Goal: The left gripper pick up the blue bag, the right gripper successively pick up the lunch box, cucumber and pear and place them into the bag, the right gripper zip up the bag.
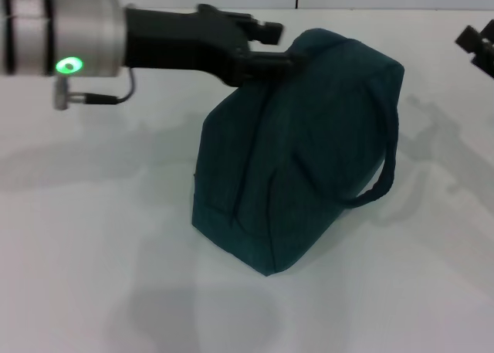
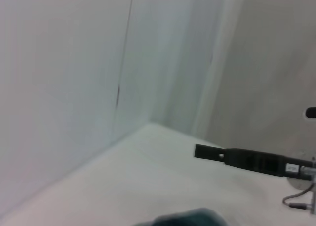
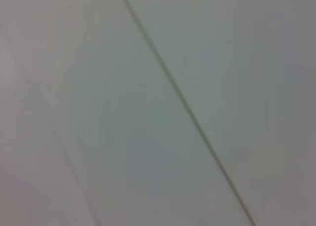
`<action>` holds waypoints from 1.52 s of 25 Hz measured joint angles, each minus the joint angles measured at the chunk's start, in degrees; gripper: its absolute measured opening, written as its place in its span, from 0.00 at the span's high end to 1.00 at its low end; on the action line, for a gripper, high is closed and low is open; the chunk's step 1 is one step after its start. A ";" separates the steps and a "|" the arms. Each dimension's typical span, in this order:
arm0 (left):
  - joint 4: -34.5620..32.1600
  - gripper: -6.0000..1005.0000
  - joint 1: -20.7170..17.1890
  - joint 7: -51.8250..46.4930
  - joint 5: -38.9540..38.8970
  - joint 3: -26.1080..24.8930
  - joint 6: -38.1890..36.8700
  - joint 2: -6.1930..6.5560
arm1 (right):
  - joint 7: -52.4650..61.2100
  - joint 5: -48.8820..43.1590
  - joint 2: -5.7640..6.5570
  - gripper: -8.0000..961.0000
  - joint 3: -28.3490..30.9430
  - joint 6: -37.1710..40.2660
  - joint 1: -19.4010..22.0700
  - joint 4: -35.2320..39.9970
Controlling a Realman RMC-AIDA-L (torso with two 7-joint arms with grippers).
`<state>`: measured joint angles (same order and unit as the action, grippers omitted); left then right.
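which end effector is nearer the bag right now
Left. The left end effector is at the top edge of the bag, opening. The right end effector is off to the bag's right, apart from it.

From my feed the blue bag is really a plain dark teal, no pattern showing. My left claw is black on a silver-grey arm section with a glowing green light. Tabletop is plain white.

Left arm: silver-grey cylinder, green LED ring, thin grey cable, black left gripper. Right gripper black.
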<state>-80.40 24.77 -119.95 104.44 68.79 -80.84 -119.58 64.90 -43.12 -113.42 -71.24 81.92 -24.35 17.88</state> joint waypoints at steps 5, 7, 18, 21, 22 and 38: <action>-2.85 0.37 -9.98 13.38 -14.33 -3.86 -5.15 0.16 | -0.64 -7.51 2.65 0.10 0.28 12.76 5.48 9.32; -2.54 0.29 -13.25 16.99 -16.61 -6.60 -10.19 0.19 | -0.66 -9.66 2.93 0.10 0.34 14.49 6.79 11.64; 13.81 0.14 -21.57 36.82 -7.86 -8.77 -17.79 0.04 | -4.76 -32.20 2.26 0.10 0.47 17.43 10.25 16.41; 21.87 0.14 -20.78 43.73 -6.34 -10.92 -17.45 0.14 | -9.20 -33.58 1.23 0.11 0.49 14.43 10.19 11.71; 24.81 0.14 -20.34 46.78 -5.79 -12.13 -17.39 0.11 | -10.42 -33.64 1.01 0.11 0.48 13.46 10.05 10.38; 41.03 0.14 -17.39 60.21 -0.66 -21.02 -16.26 0.25 | -20.65 -33.52 -1.28 0.11 0.49 5.49 10.61 1.43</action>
<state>-39.37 7.38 -59.73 103.78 47.77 -97.10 -119.33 44.24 -76.65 -114.69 -70.75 87.40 -13.74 19.30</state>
